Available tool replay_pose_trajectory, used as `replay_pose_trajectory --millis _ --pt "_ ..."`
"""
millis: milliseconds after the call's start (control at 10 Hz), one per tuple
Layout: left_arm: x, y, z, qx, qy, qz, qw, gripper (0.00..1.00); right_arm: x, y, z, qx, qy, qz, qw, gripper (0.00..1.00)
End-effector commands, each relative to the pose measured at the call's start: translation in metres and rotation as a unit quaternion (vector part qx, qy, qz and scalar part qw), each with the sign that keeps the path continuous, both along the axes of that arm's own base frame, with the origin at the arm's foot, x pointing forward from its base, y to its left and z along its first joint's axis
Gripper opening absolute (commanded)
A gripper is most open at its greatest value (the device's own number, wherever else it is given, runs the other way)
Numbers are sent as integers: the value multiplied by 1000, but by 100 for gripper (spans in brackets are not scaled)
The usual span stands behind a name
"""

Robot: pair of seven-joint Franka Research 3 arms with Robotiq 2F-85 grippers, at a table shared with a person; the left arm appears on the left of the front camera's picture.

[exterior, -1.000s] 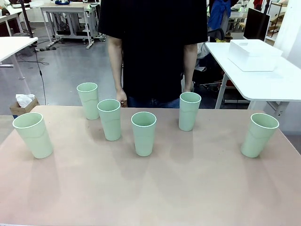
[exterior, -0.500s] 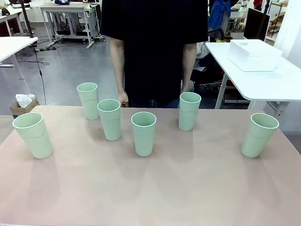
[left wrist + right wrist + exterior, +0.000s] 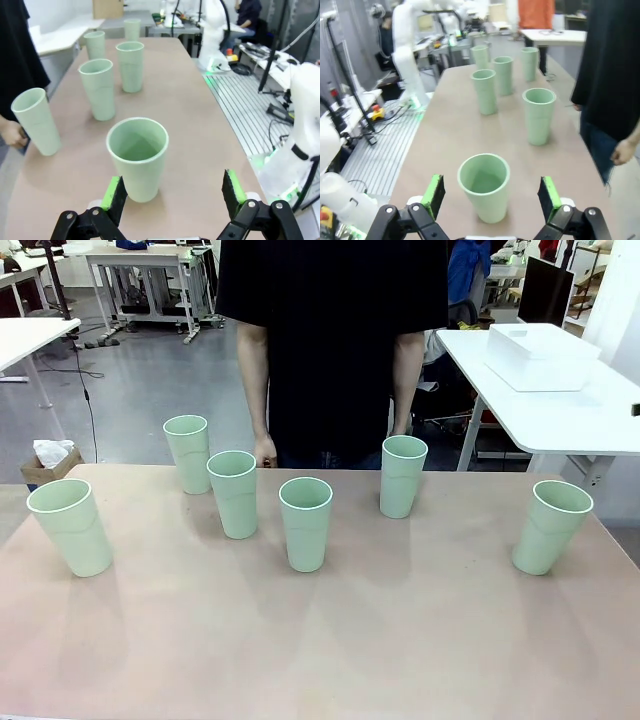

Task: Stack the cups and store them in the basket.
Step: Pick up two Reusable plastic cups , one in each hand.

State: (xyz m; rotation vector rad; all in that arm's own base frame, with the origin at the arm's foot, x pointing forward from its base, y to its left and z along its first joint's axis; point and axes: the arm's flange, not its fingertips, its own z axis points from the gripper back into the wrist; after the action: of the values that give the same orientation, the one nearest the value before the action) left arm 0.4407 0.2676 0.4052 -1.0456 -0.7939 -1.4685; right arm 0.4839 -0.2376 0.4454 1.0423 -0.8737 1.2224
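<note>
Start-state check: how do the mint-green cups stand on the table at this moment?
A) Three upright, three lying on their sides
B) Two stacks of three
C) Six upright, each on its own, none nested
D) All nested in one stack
C: the front view shows six cups spread across the table, each standing mouth up and apart from the others, with none inside another.

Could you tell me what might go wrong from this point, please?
The nearest cup sits off-centre before the open left gripper, towards one finger; advancing may tip it.
The person's hand hangs near the far cups; reaching there risks contact.
The basket stands on another table, possibly beyond reach.
</note>
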Motion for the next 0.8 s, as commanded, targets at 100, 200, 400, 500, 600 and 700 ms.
replay_pose_trajectory --millis 100,200,400,500,600,700 --pt "-16 10 -23 -36 -36 -25 998 100 -23 -8 -49 14 -6 87 996 100" --pt "-17 13 -33 -50 -37 -23 998 100 -28 -8 -70 29 -17 91 995 100" --pt "-18 11 -52 -70 -34 -41 996 100 -36 5 -116 59 -44 82 994 100" --pt "-16 10 -58 -81 -35 -45 995 100 -33 10 -126 66 -61 56 994 100" --pt "-17 7 -51 -91 -15 -60 994 100 -32 10 -118 79 -34 35 996 100" --pt "-11 8 -52 -61 -20 -26 998 100 -35 1 -123 60 -27 74 995 100"
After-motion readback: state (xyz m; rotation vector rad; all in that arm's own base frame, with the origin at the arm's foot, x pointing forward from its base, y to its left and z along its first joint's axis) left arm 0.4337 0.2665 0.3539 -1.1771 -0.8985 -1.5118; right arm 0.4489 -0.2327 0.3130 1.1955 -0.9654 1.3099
